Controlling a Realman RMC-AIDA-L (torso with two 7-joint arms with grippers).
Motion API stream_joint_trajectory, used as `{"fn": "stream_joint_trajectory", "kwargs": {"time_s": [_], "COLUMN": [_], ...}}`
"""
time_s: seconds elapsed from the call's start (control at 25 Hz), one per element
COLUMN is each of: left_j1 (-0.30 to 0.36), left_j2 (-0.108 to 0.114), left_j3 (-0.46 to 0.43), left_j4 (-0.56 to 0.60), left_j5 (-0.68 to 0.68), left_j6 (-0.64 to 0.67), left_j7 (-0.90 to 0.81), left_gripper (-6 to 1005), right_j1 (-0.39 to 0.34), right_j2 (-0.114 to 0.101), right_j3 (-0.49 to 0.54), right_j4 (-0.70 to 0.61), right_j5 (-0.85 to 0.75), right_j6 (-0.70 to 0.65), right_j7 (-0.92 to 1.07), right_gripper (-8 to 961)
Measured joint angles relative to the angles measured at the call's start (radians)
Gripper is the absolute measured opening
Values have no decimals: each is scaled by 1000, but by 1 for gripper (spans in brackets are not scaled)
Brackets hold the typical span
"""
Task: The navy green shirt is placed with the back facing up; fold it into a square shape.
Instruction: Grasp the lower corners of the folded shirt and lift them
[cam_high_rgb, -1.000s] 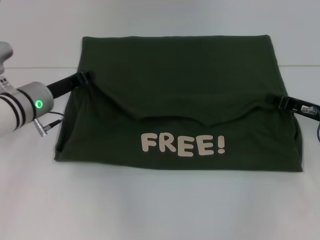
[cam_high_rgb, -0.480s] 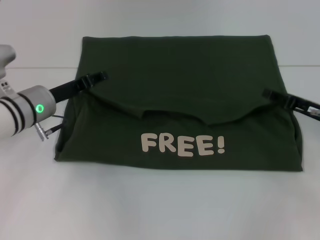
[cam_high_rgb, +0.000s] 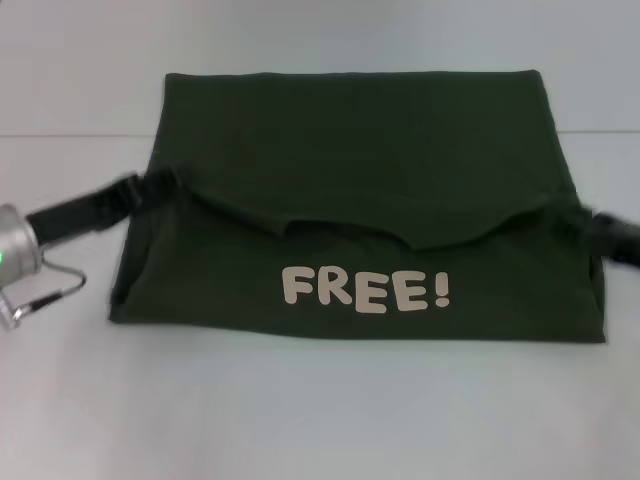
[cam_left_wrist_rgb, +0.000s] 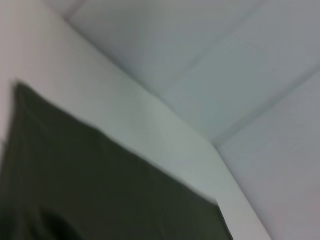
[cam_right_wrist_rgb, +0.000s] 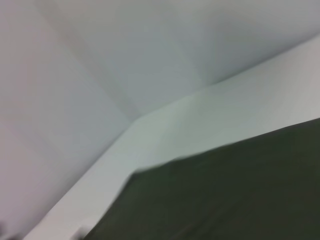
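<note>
The navy green shirt (cam_high_rgb: 350, 130) lies on the white table as a wide rectangle. Its near part is folded back over it, showing cream letters "FREE!" (cam_high_rgb: 366, 289). That flap's edge runs in a shallow V across the middle. My left gripper (cam_high_rgb: 165, 183) is at the shirt's left edge, level with the flap's upper corner. My right gripper (cam_high_rgb: 578, 222) is at the right edge by the other corner. Both are blurred with motion. The left wrist view shows the dark shirt (cam_left_wrist_rgb: 100, 190) on the table, and so does the right wrist view's shirt (cam_right_wrist_rgb: 240, 190).
White table (cam_high_rgb: 320, 420) spreads all around the shirt, with a wide bare strip in front of it. A grey cable loop (cam_high_rgb: 50, 285) hangs from my left arm beside the shirt's near left corner. A white wall rises behind the table.
Both grippers first slid inward over the flap's corners, then drew back outward to the shirt's side edges. The left arm rose toward the near left. The folded flap stayed put.
</note>
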Motion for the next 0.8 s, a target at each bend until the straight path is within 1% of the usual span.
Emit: {"fn": "stream_joint_trajectory", "kwargs": {"time_s": [0.04, 0.12, 0.28, 0.4, 0.52, 0.6, 0.72, 0.8], "left_j1": [3, 10, 50, 73, 79, 82, 92, 92], "left_j2": [6, 10, -5, -7, -5, -7, -16, -19], "left_j3": [-5, -15, -18, -19, -19, -28, -51, -38], "left_j4": [9, 37, 133, 197, 236, 244, 245, 252], "left_j5": [37, 99, 138, 159, 207, 223, 216, 252], "left_j6": [51, 141, 258, 333, 340, 335, 315, 258], "left_j7": [-9, -6, 52, 104, 138, 200, 306, 329], "left_gripper": [638, 649, 672, 689, 707, 718, 747, 766], "right_j1": [-4, -8, -9, -11, -13, -13, -13, -13], "right_j2": [-2, -1, 11, 24, 37, 44, 49, 50], "right_j3": [-4, -8, -9, -9, -10, -10, -11, -12], "right_j4": [-4, -12, -13, -13, -10, -9, -9, -7], "right_j5": [-28, -96, -207, -267, -304, -324, -344, -354], "right_j6": [-54, -144, -245, -302, -337, -345, -343, -341], "right_j7": [-34, -98, -184, -256, -311, -329, -346, -357], "right_gripper": [766, 780, 778, 777, 776, 776, 777, 776]}}
